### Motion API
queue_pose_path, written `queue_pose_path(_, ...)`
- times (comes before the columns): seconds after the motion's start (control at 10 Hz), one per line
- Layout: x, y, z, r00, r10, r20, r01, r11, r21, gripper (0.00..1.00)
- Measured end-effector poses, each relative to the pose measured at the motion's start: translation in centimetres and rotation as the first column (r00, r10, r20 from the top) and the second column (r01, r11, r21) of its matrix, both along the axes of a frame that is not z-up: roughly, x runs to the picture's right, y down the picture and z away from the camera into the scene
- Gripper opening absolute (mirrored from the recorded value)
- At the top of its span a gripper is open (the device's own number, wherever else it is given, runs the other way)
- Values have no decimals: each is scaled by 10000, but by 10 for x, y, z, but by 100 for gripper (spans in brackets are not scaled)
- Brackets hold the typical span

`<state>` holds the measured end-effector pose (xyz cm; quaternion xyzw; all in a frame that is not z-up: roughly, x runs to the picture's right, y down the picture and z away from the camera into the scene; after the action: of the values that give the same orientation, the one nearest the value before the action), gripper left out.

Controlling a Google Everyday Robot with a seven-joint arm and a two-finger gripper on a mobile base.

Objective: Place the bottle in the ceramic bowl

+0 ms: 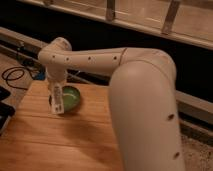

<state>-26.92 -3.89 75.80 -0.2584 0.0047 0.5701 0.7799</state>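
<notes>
The bottle (58,103), slim and white with dark marks on its label, hangs nearly upright from my gripper (56,90), which is shut on its upper end. It hovers at the left edge of the ceramic bowl (73,97), a small round green bowl standing near the far left of the wooden table (75,137). The bottle's lower end covers part of the bowl's left rim. My white arm reaches in from the right, with the wrist above the bowl.
A black cable (12,75) lies coiled on the floor beyond the table's left corner. A dark object (4,110) sits at the left edge of the view. A dark wall with a rail runs along the back.
</notes>
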Motion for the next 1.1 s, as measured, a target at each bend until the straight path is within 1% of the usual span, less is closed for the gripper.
queue_pose_path(0.2,-25,-32,15,9999,-123,29,122,9991,395,0)
queue_pose_path(0.4,-31,-42,20,9999,-152,1,152,9985,526,0)
queue_pose_path(0.7,-27,-41,23,10000,-60,-9,60,9989,455,0)
queue_pose_path(0.8,-16,-38,33,9996,277,-60,-276,9992,293,0)
queue_pose_path(0.9,-2,-33,48,9979,623,-201,-619,9979,183,0)
queue_pose_path(1.1,22,-17,74,9912,1265,-391,-1267,9919,-35,0)
